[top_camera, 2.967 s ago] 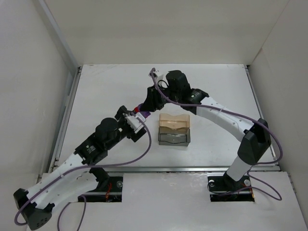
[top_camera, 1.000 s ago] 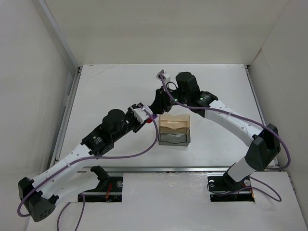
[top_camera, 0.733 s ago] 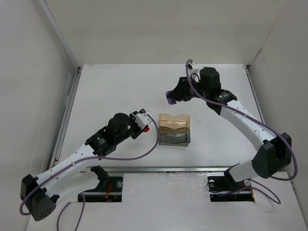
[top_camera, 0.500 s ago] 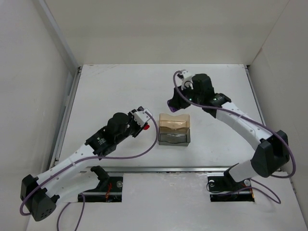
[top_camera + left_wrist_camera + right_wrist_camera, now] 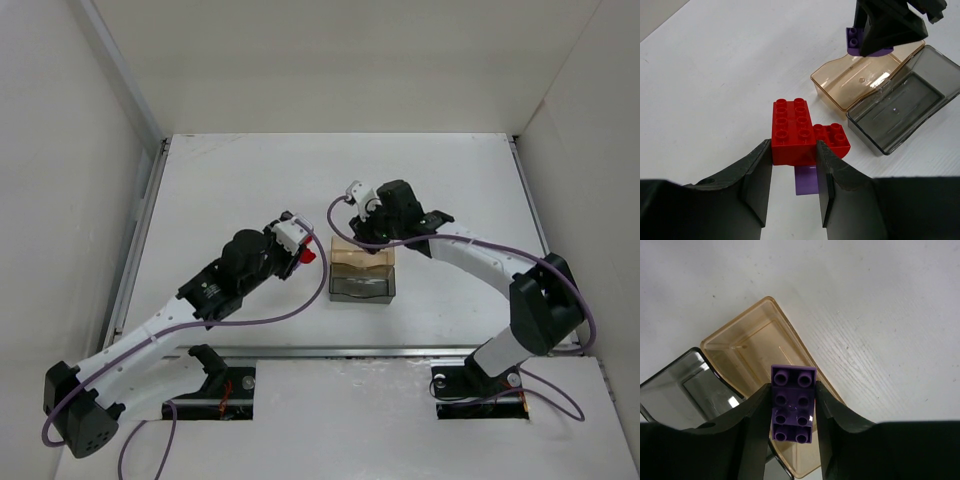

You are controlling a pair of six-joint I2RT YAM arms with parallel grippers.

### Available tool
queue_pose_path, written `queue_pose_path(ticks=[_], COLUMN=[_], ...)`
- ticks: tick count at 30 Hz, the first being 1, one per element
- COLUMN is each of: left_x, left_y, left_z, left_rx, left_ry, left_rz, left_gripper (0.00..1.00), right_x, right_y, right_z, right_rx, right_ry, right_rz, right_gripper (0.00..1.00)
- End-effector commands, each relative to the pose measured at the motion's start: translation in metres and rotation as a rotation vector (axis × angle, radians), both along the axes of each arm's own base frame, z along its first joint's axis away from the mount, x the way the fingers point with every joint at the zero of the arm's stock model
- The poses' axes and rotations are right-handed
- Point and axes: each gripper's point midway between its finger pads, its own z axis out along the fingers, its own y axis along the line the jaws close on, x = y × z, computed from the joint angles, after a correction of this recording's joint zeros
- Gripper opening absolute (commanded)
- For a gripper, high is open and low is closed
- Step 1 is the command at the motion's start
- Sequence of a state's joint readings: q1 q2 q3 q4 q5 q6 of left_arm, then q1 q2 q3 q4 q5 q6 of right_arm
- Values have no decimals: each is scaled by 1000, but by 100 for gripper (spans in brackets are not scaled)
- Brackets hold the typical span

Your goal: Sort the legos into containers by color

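Right hand (image 5: 792,411) pinches a studded purple brick (image 5: 793,402) directly over the glossy, translucent tan-orange tray (image 5: 747,342). The smoky grey tray (image 5: 682,385) touches it on the matte white surface (image 5: 875,310). Left hand (image 5: 794,148) clamps a studded red brick (image 5: 792,131) short of both trays; only its wrist view shows a purple piece (image 5: 806,181) beneath.

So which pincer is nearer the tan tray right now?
Right. The right pincer holds the purple brick just above the tan tray, over its rim. The left pincer, gripping the red brick, is off to the tray's left, clear of it.
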State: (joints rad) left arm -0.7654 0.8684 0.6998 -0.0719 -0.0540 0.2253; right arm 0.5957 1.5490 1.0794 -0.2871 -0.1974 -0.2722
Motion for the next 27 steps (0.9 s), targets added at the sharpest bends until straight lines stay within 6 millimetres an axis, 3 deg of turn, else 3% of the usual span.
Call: queue_pose_path(ticks=[1, 5, 7, 8, 9, 10, 14, 15, 16, 18, 22, 27], left_x=[9, 10, 11, 12, 13, 16, 29, 30, 32, 36, 37, 37], left_y=[-8, -8, -10, -8, -9, -7, -2, -4, -3, -5, -6, -6], left_z=[44, 49, 58, 58, 60, 57, 69, 70, 79, 79, 94, 94], left_rx=[-114, -120, -148, -146, -163, -168, -242, -250, -272, -281, -311, -304], left_ry=[-80, -86, -103, -105, -104, -90, -89, -81, -94, -83, -109, -114], left_rz=[18, 18, 20, 32, 35, 61, 167, 171, 185, 202, 200, 197], left_gripper=[0, 0, 0, 0, 0, 0, 0, 0, 0, 0, 0, 0], right_x=[7, 7, 11, 12, 11, 8, -15, -17, -32, -39, -42, -38], right_y=[14, 17, 18, 20, 17, 18, 39, 50, 62, 72, 93, 110], right_z=[12, 13, 31, 42, 46, 66, 119, 142, 151, 166, 173, 168], right_rx=[-1, -9, 35, 60, 74, 124, 428, 538, 613, 732, 837, 847], right_ry=[-81, -71, -107, -130, -142, -178, -145, -176, -140, -65, 36, 112], right_rz=[60, 54, 21, 15, 0, -3, 2, 30, 89, 61, 84, 95], right_gripper=[47, 60, 77, 77, 89, 100, 100, 100, 100, 96, 92, 89])
